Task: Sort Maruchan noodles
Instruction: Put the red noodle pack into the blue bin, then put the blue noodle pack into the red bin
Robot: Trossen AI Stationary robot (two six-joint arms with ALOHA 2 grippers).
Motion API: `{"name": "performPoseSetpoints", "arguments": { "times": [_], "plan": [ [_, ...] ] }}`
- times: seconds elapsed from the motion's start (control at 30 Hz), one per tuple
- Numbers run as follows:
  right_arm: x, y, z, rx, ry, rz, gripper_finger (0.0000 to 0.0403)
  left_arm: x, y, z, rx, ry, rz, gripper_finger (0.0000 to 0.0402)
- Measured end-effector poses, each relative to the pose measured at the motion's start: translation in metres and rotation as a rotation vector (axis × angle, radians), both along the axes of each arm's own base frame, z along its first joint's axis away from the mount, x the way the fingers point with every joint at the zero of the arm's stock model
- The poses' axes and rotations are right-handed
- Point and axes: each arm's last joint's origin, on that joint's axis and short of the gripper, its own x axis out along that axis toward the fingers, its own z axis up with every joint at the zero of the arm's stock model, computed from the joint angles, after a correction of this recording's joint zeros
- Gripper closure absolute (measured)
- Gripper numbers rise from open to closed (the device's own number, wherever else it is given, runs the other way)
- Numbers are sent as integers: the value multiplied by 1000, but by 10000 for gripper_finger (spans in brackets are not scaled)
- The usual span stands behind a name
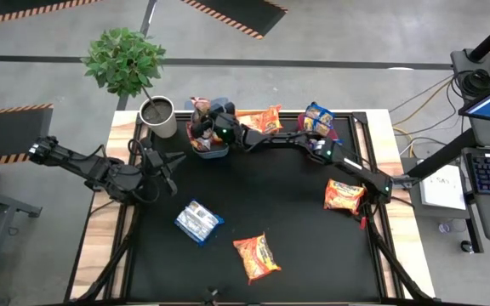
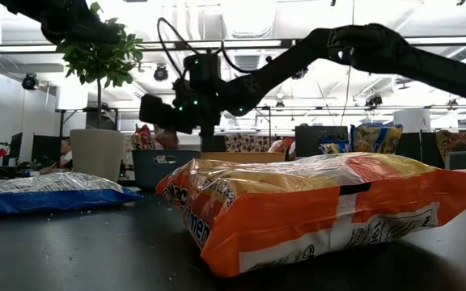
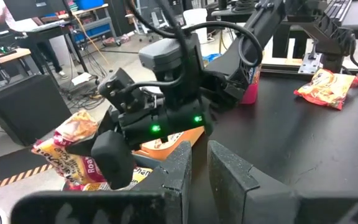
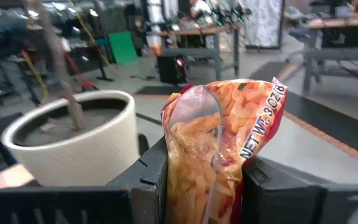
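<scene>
Right gripper (image 4: pixel 204 180) clamping orange packet (image 4: pixel 222 143)

- Table mat (image 1: pixel 253 204): black; table edges light wood
- Both arms dark/black w/ small green LEDs on right gripper (image 1: pixel 209 129)
- Packet in right gripper (image 4: pixel 219 149): orange, clear crinkly top, dark lettering on white strip
- Orange noodle packet (image 1: pixel 256 257), front centre: orange/red w/ yellow-white print
- Orange packet at right edge (image 1: pixel 344 195): orange & red
- Blue packet (image 1: pixel 197 221): blue w/ white & yellow
- Blue packets in far-right bin (image 1: pixel 317 119): blue/yellow
- Orange packet at back (image 1: pixel 262 119): orange
- Bin under right gripper (image 2: pixel 164 167): dark blue-grey
- Plant pot (image 1: pixel 158 116): white/cream, dark soil; leaves (image 1: pixel 124 59) green
- Floor: grey, orange-black hazard stripes (image 1: pixel 7 110)
</scene>
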Motion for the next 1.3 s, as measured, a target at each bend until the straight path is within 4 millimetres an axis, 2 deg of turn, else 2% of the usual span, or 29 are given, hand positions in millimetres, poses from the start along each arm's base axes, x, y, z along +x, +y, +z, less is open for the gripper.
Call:
{"name": "performPoseSetpoints", "arguments": {
  "times": [0.33, 0.73, 1.07, 1.2, 1.3],
  "plan": [
    [0, 1, -11, 55, 77, -18, 302, 0, 0, 0, 4, 6, -1, 365],
    [-2, 2, -14, 122, 137, 1, 222, 0, 0, 0, 4, 6, -1, 365],
    [-11, 6, 14, 143, 214, -7, 168, 0, 0, 0, 4, 6, -2, 365],
    [-21, 14, 39, 177, 295, 2, 151, 1, 0, -1, 4, 7, -2, 365],
    [-34, 30, 64, 212, 391, 51, 141, 1, 0, -1, 5, 10, -2, 365]
  ]
}}
